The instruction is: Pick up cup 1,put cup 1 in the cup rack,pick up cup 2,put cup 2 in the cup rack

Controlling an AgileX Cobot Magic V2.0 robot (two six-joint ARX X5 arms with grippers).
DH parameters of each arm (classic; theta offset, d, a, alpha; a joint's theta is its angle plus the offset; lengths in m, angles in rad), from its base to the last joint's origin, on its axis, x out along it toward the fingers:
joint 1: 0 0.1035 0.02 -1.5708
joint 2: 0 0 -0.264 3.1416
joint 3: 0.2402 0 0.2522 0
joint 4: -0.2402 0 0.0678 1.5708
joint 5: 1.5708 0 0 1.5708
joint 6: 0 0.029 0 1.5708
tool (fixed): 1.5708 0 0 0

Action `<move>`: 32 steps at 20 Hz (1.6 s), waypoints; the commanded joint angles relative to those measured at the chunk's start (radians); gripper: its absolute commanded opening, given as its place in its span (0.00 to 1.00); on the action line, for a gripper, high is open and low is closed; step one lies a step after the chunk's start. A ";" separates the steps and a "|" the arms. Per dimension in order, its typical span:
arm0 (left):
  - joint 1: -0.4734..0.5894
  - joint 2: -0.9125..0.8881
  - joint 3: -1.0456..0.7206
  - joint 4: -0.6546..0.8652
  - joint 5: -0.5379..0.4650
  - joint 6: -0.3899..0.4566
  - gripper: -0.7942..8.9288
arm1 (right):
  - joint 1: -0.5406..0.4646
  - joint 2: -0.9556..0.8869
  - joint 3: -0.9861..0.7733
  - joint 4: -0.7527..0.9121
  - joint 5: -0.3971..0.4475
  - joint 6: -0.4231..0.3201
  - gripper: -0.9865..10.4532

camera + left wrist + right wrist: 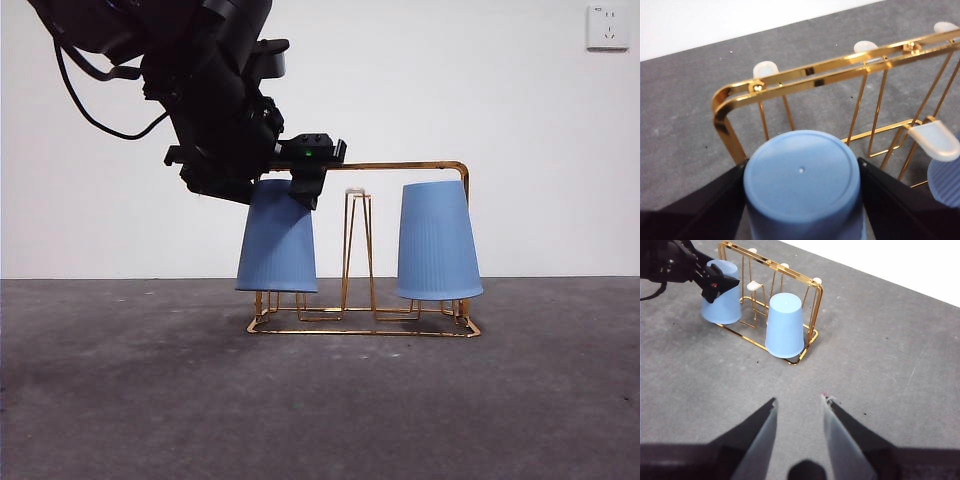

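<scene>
Risk is lying in the release: the left end effector [802,172] is clamping an upturned blue cup [277,238] over the cup rack [420,165], beside a racked second cup [438,242]; off its prong, it could topple. The right end effector [799,407] is waiting apart.

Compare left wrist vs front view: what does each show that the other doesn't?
Left wrist only: the flat closed bottom of the inverted blue cup clamped between the left hand jaws, seen from above, and the white caps on the prong tips beyond the handle bar.

Front only: the second blue cup whole, mouth down at the other end, the cup rack base wire on the table, and a wall socket.

Both: the gold rack and the gripped cup, tilted at the rack's end.
</scene>
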 commanded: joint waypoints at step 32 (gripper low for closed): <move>-0.076 -0.394 -0.011 -0.866 0.480 -0.134 0.53 | 0.000 0.001 0.004 -0.095 -0.137 0.015 0.22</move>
